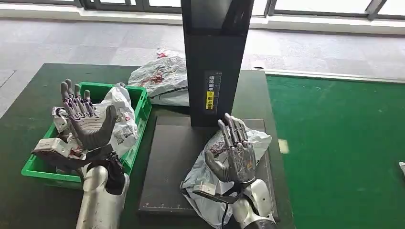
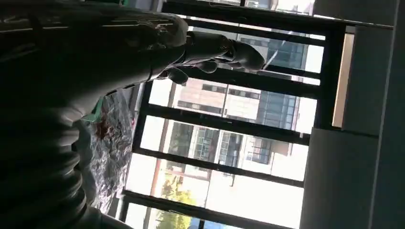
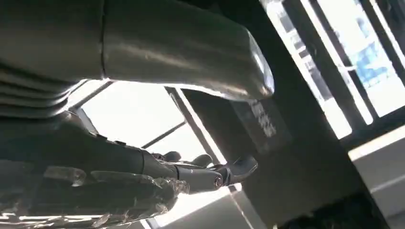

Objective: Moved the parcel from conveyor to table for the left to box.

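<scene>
Nearest, at five o'clock, the right hand [image 1: 235, 153] was raised empty, fingers spread, above the parcel [image 1: 210, 188] released on the desk [image 1: 19, 119]; the left hand [image 1: 83, 121], likewise spread, was judged due to grasp it for the green box [image 1: 138, 102].

parcel [image 1: 210, 191] on scale plate [image 1: 167, 162], crate [image 1: 138, 102] left.

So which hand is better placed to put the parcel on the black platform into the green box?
Left, probably. The left hand hovers open above the green box, whereas the right hand is over the parcel, farther from the box.

Parcel-sorting workstation (scanner stand [image 1: 212, 62], green crate [image 1: 138, 102], parcels).
</scene>
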